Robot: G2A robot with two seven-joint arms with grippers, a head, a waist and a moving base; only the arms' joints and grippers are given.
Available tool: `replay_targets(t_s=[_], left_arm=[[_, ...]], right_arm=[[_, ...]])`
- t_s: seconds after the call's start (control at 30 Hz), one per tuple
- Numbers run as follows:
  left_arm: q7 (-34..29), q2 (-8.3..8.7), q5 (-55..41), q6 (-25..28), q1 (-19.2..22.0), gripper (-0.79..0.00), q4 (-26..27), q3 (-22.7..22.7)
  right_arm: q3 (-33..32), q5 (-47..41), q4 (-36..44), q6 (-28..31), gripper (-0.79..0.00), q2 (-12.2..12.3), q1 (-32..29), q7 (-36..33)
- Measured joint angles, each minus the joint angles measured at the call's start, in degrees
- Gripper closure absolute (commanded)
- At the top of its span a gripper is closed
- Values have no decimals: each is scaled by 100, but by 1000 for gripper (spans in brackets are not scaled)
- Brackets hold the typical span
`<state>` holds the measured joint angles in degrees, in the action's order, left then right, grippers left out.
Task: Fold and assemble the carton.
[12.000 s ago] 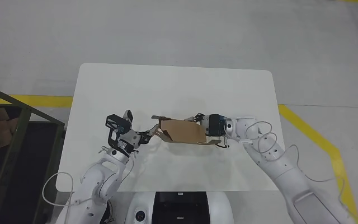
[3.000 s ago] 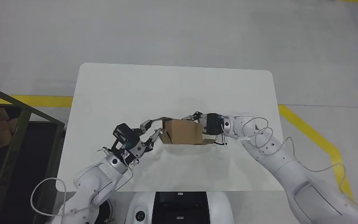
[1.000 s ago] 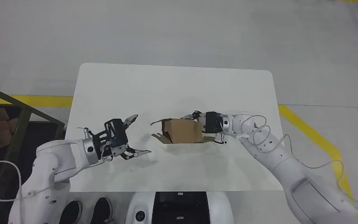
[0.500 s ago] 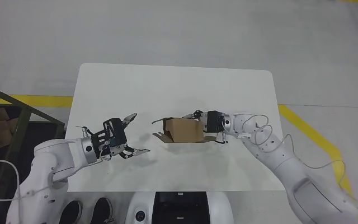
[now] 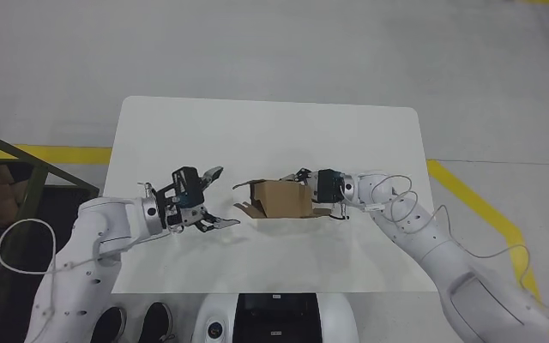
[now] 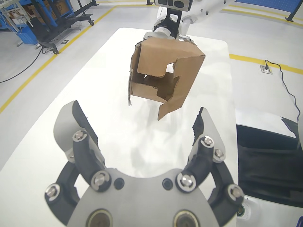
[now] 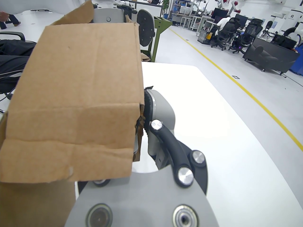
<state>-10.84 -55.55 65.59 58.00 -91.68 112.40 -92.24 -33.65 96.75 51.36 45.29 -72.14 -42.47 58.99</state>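
A white table (image 5: 257, 129) stands on a grey workshop floor marked with yellow lines (image 5: 480, 201), with a dark green frame (image 5: 26, 176) beside the table's left edge. The brown carton (image 5: 283, 199) is near the middle of the table, opened into a box shape and lying on its side, its long axis running between the two arms. The right gripper (image 5: 310, 194) is clamped on the carton's right end. In the right wrist view one finger (image 7: 159, 116) presses against the outside of a side wall of the carton (image 7: 78, 90), and the other finger is hidden behind the cardboard. A loose end flap lies over the gripper's body. From the left wrist view the carton (image 6: 165, 57) appears lifted clear of the table, with a faint shadow below it. The end facing that camera is only partly closed. Two notched flaps are folded inward with a gap between them, one side flap stands out along the edge, and another hangs down at the lower corner. The left gripper (image 5: 227, 196) is just to the left of the carton and level with its open end, with table showing between them. Its fingers are spread wide, holding and touching nothing, and in its own wrist view the left gripper (image 6: 138, 106) faces straight at the flapped end.
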Motion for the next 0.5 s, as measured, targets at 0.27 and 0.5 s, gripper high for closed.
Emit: replay_targets(t_s=[0.27, 0.5], left_arm=[[74, 117, -96, 0, 172, -785, -26, 123], [-17, 177, -102, 0, 236, -785, -51, 308]], right_arm=[[0, 0, 0, 0, 0, 0, 0, 0], [0, 0, 0, 0, 0, 0, 0, 0]])
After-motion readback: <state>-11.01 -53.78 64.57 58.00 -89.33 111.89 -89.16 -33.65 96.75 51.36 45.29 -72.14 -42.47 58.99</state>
